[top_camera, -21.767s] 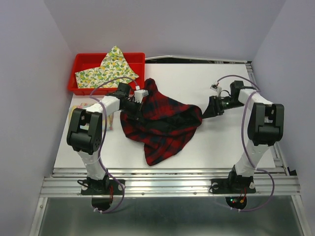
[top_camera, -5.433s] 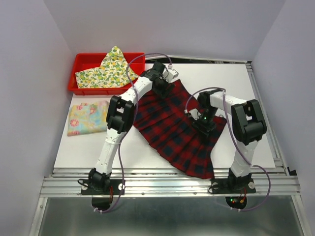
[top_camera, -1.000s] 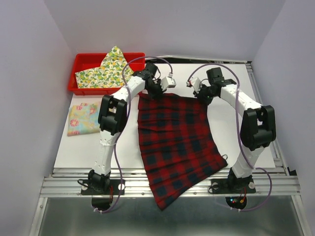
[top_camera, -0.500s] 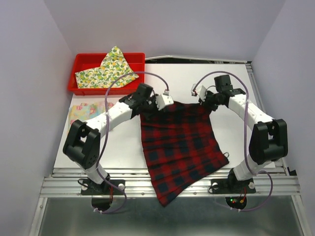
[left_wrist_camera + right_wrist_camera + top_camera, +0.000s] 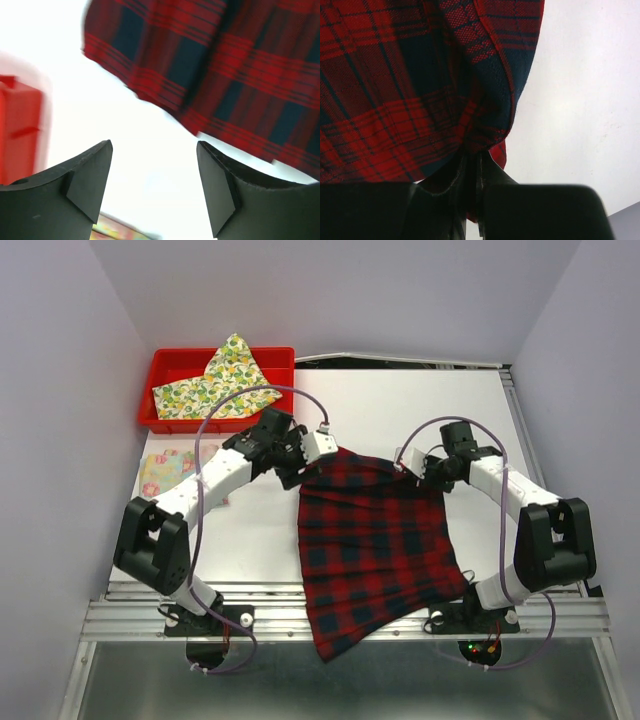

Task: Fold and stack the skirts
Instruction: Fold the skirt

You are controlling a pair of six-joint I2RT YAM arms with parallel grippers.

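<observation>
The plaid skirt [image 5: 375, 540] lies spread on the counter [image 5: 250, 540], with its hem hanging over the near edge. My left fingers [image 5: 85, 180] stand wide apart and empty. In that blurred view they seem just clear of its waist corner. The right fingers [image 5: 487, 172] pinch the other corner. I'd judge the spreading done; next, free that corner and start folding.

Red bin [image 5: 170, 365] — back left, white table [image 5: 400, 410]
</observation>
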